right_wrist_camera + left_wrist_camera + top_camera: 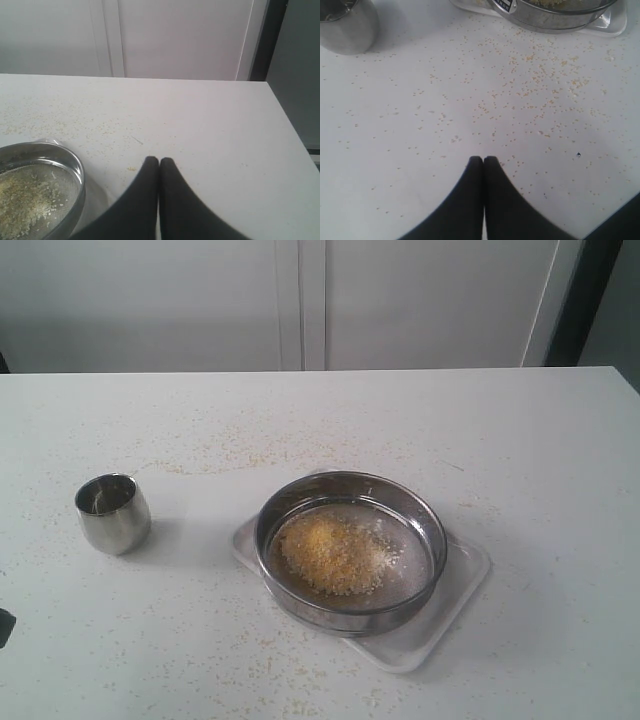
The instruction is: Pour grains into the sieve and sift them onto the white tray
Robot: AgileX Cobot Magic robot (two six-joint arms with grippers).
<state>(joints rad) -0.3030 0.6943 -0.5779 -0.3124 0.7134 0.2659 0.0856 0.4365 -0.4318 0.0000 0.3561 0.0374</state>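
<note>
The round steel sieve [350,550] rests on the white tray [462,592], right of the table's middle. A heap of yellow-orange and whitish grains [335,554] lies on its mesh. In the left wrist view the sieve [555,15] and tray [615,22] lie far from my left gripper [483,159], which is shut and empty over the grain-strewn table. My right gripper [159,160] is shut and empty too, beside the sieve [40,192] with grains [25,197] inside. Only a dark bit of my left gripper shows in the exterior view.
A small rounded steel cup [112,512] stands upright to the left of the tray; the cup [345,25] also shows in the left wrist view. Loose grains [535,85] are scattered over the white table. A white wall stands behind the table's far edge [320,370].
</note>
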